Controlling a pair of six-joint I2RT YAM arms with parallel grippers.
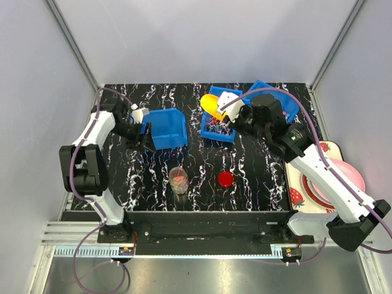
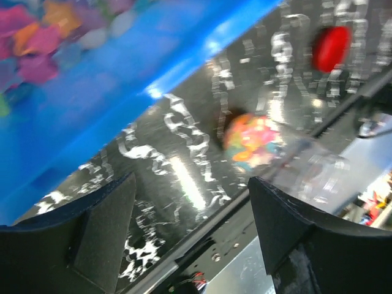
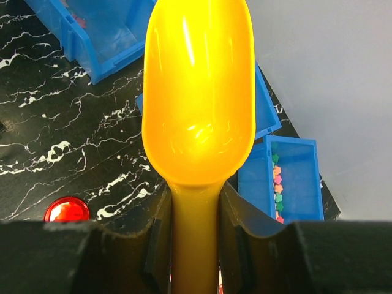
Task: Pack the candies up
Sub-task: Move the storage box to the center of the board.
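Above middle bin (image 1: pixel 217 127), right tool (image 3: pixel 195 211) around scoop (image 3: pixel 199 92)

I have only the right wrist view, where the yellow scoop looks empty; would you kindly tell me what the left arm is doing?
Observer: The left gripper is open beside a blue bin, holding nothing.
Operator: Thank you. Where is the container to fill?
Observer: A clear cup with some candies in it stands near the front edge of the table, left of the red lid.
Operator: And where is my scoop, seen from above?
Observer: The yellow scoop overlaps the far left corner of the middle blue bin.
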